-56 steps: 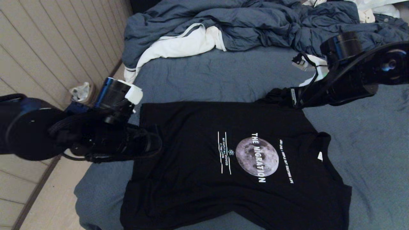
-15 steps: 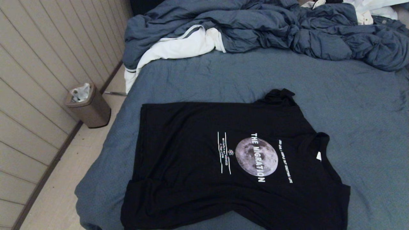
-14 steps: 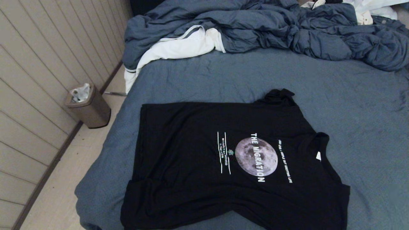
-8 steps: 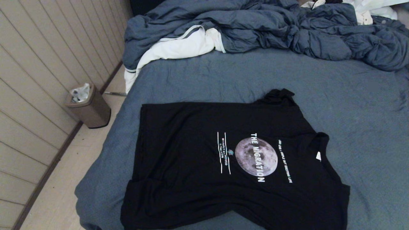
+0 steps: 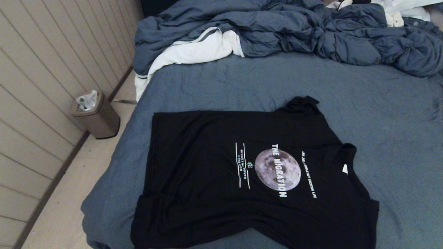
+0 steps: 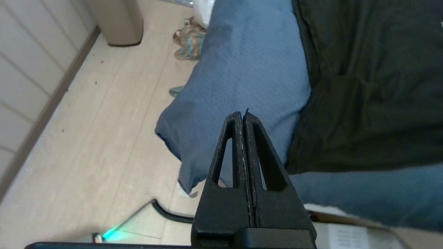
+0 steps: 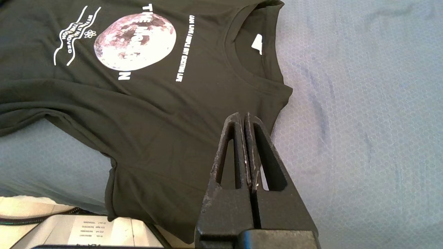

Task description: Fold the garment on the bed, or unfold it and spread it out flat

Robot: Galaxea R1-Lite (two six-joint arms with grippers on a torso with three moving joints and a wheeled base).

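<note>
1. On the bed [image 5: 221,83] the head view has changed since the earliest frame: both arms, which then reached over the shirt [image 5: 207,180] from the left and right, are gone from that view, and the past second shows no further change.
2. The bin [image 5: 98,117] by the wall, earlier hidden behind the left arm, is now in plain sight on the floor.
3. The shirt has kept its place and outline through all the frames.
4. It lies spread open, print up, on the near half of the bed, its hem toward the left edge and its collar toward the right.
5. The grey moon [image 5: 277,169] and the white lettering run sideways across the chest.
6. The far sleeve [image 5: 300,103] is bunched into a small lump at the shirt's far edge.
7. The near left corner is creased and folded, and the near edge reaches the foot of the bed.
8. A white tag [image 5: 345,168] shows inside the collar.
9. The left gripper [image 6: 243,116] has its fingers pressed together and empty, above the bed's near left corner, beside the shirt's hem.
10. The right gripper [image 7: 244,117] is likewise pinched closed on nothing, above the near sleeve, below the collar.
11. A rumpled duvet [image 5: 311,31] and a white cloth [image 5: 193,50] lie at the far end, well apart from the shirt.
</note>
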